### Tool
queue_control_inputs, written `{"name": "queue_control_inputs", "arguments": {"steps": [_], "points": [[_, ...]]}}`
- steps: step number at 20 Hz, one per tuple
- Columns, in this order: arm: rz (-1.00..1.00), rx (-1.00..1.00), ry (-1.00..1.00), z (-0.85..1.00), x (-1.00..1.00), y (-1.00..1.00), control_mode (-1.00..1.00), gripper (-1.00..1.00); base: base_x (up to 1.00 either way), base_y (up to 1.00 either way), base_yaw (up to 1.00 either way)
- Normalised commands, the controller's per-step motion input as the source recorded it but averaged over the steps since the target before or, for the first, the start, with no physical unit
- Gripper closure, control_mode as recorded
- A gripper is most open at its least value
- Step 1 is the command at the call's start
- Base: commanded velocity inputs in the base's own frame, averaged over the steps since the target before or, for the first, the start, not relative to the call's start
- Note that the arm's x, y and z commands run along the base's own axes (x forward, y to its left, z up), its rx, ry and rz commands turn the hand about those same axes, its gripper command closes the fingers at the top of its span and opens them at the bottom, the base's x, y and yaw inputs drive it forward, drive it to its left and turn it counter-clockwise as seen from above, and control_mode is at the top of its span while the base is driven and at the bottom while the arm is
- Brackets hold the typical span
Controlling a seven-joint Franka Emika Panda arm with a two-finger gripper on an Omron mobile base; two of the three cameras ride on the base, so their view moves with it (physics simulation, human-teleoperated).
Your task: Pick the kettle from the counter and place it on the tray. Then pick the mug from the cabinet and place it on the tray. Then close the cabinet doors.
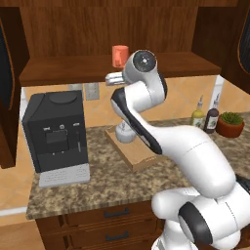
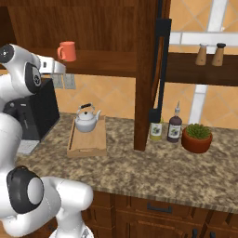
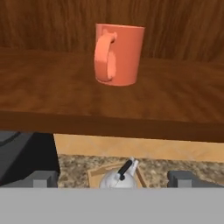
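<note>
Mug: stands upright on the cabinet shelf, well back from the front lip, its handle turned towards you in the hand view.
Kettle: already sits on the tray, at the tray's far end, on the surface.
Gripper: fingers apart, nothing between them – level with the shelf edge, just short of the mug.
Handling, mug: you should find it light and rigid (a judgement, not a weighing); the glazed wall looks slick, so a shallow pinch may slide.
Where to take hold: across the body, below the rim, or on the handle loop facing you – the body looks the steadier choice.
Risk: a nudge from one finger could tip it backwards on the shelf.
Still to do: mug to tray, then the cabinet doors.
</note>
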Motion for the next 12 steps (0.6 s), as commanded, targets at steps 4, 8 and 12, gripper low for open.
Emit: {"name": "queue_control_inputs", "arguments": {"steps": [4,8,12], "points": [[0.01,-0.08,-0.07,0.30,0.30,0.06,-1.00,-1.00,0.00,0.00,0.00],[0.00,0.00,0.00,0.35,0.42,0.08,-1.00,-1.00,0.00,0.00,0.00],[-0.03,0.00,0.01,0.33,0.25,0.01,-1.00,-1.00,0.00,0.00,0.00]]}}
